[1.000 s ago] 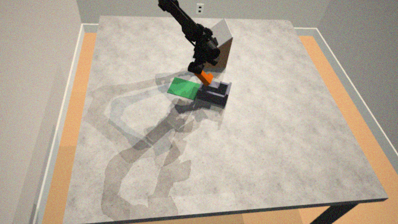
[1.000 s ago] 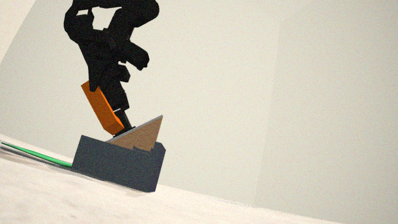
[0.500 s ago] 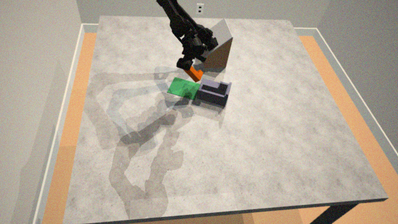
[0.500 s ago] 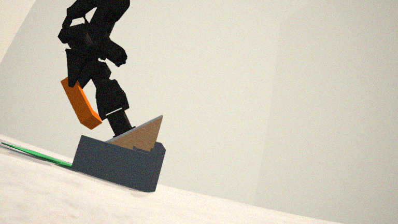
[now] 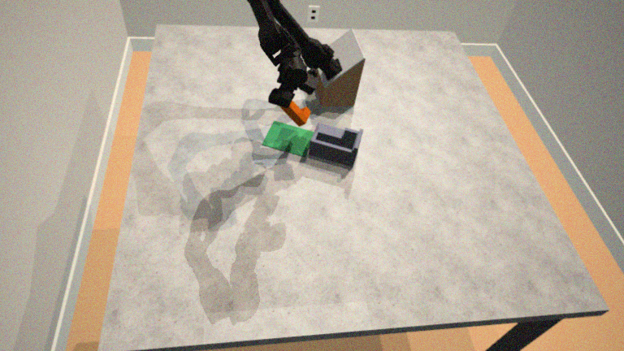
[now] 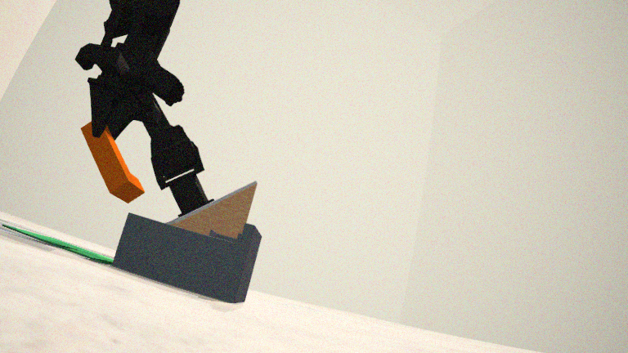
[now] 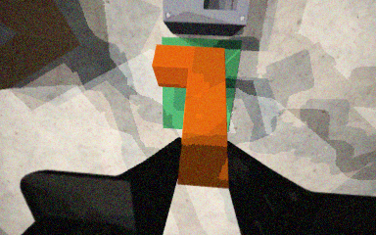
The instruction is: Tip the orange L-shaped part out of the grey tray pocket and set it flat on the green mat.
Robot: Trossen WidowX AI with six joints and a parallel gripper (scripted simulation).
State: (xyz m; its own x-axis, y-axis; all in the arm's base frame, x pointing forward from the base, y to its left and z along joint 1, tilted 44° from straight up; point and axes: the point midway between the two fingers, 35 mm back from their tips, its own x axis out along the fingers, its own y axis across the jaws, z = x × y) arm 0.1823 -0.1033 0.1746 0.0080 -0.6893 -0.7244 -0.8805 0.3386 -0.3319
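Note:
The orange L-shaped part [image 5: 296, 114] [image 6: 109, 159] [image 7: 206, 98] hangs in the air, steeply tilted, its L-shaped end low and its straight end up. My gripper [image 6: 99, 132] [image 7: 202, 144] is shut on that straight end, one finger on each side. In the wrist view the part hangs over the green mat [image 5: 280, 137] [image 6: 69, 248] [image 7: 172, 110]. The grey tray [image 5: 331, 151] [image 6: 185, 256] [image 7: 206, 16] stands beside the mat, its pocket empty in the top view. The fingertips are partly hidden in the top view.
A wedge-shaped block [image 5: 342, 84] [image 6: 217, 212] [image 7: 36, 44] with a sloped grey top and brown sides stands behind the tray, with the arm's base on it. The arm's shadows fall across the table [image 5: 413, 218].

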